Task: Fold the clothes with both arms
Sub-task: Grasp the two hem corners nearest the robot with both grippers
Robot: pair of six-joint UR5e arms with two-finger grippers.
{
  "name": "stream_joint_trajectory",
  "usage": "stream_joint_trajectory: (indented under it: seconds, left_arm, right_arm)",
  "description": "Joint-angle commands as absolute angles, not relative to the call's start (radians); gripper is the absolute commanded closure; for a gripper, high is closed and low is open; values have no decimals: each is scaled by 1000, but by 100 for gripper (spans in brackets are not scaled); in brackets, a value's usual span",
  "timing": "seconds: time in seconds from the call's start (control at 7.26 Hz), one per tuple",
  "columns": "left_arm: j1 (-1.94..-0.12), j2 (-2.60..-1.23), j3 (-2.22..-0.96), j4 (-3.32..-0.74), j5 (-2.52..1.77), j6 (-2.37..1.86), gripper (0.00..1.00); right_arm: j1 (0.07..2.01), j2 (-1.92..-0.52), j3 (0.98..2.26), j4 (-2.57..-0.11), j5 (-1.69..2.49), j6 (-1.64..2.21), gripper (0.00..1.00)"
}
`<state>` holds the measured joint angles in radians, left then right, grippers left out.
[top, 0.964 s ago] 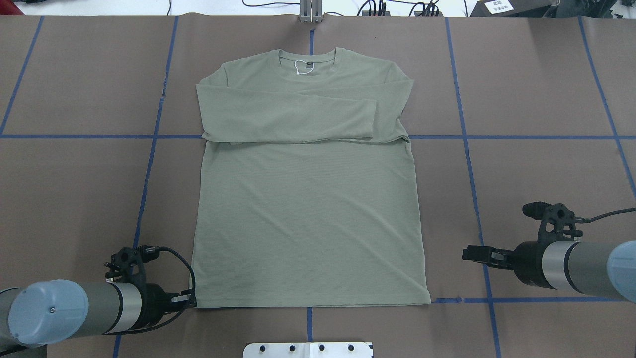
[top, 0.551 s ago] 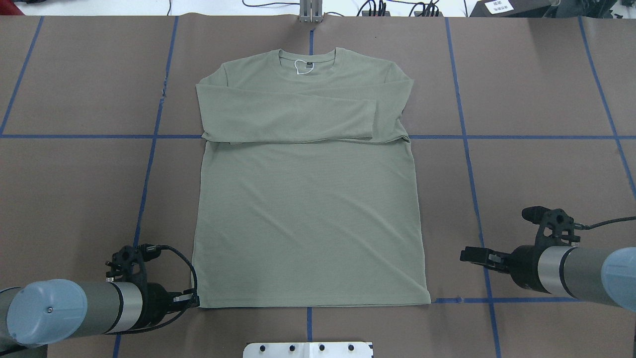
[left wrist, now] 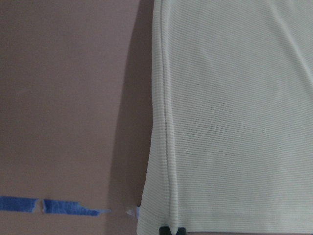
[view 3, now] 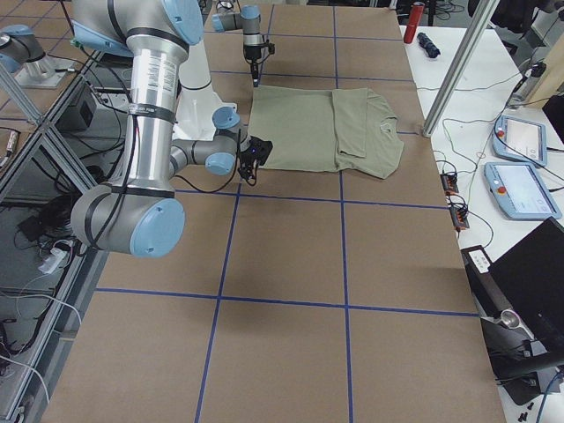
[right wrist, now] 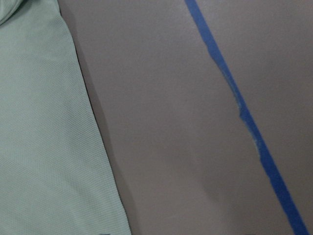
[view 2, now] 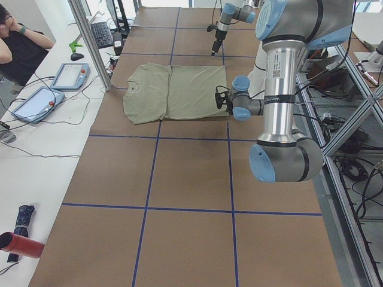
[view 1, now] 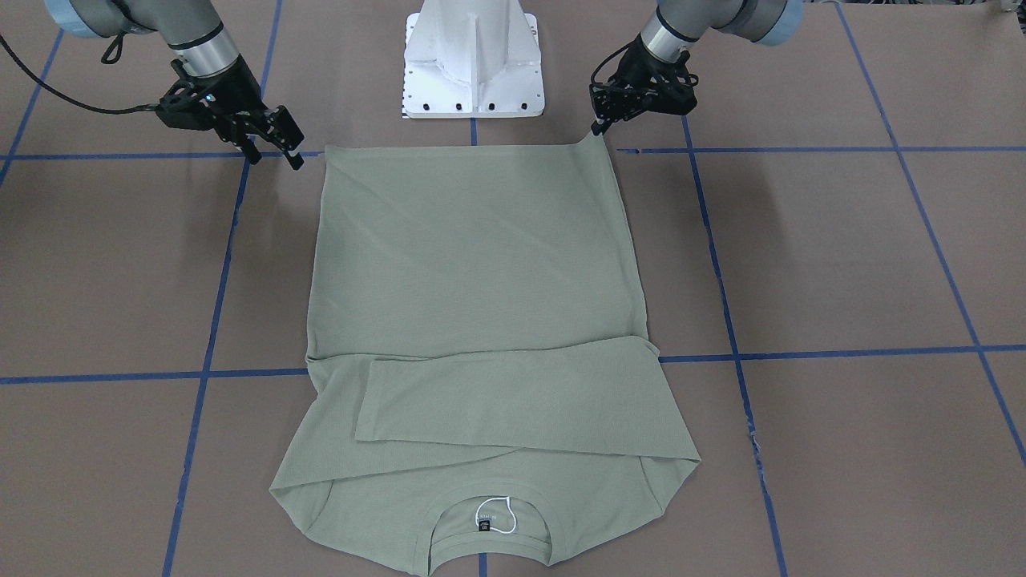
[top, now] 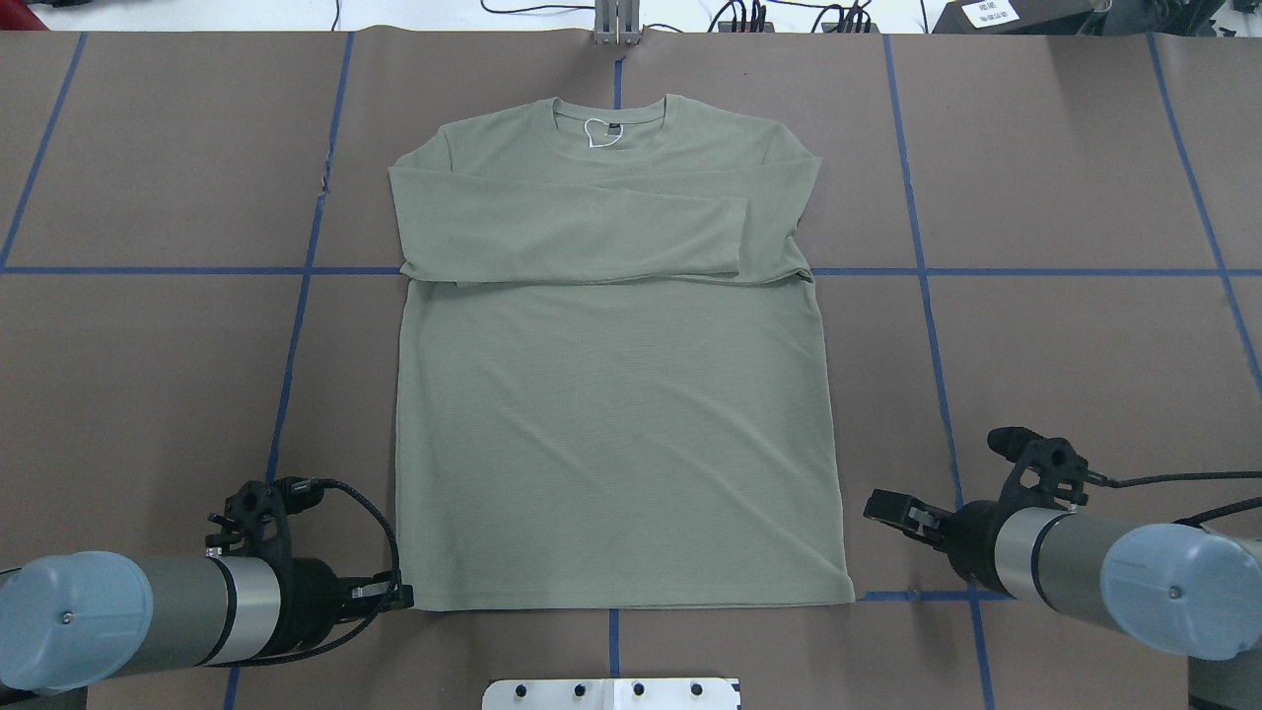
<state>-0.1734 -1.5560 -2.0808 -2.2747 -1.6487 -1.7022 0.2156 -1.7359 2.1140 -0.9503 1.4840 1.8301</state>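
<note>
The green shirt [top: 611, 424] lies flat on the brown desk [top: 1085, 197]. Its sleeves are folded across its chest. The left end effector [view 1: 598, 128] pinches the shirt's near hem corner. The right end effector [view 1: 275, 154] has its fingers apart, just beside the other corner, not touching it.

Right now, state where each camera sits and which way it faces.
Front-facing: across the table, facing the robot; shirt, left gripper, right gripper.
Overhead: behind the robot, looking forward, down; both grippers.
Exterior left: table's end; left arm near.
Exterior right: opposite end; right arm near.
Left wrist: down at shirt's hem corner; fingertips visible.
Right wrist: down at shirt edge, blue tape.
Front-facing and overhead share the neck loop.
</note>
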Motion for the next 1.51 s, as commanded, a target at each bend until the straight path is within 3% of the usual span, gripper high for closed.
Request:
stream_joint_trajectory:
  seconds: [0.0,0.28,0.96,1.1,1.38]
  left_arm:
    - [-178,-1554,-2112,-2275,-1646,-1703,100]
    - [-183,-1543,-2123,-2275,-1644,-1704,100]
    - [-183,-1548,-2128,-2275,-1643,-1704,100]
    - [-183,-1548,-2128,-2273,-1631,-1704,100]
    - [-183,-1549,-2128,-2273,-1631,-1704,100]
  right_arm:
    - [119,-1659,2102,-979,1393,1839,7]
    - [57,-1592,2042,-980,1315,1838,11]
    - [37,-1614,2046,-1038,1275,1836,18]
    - [32,-1614,2045,-1039,1270,1838,26]
    - [23,-1611,2046,-1039,1272,1838,72]
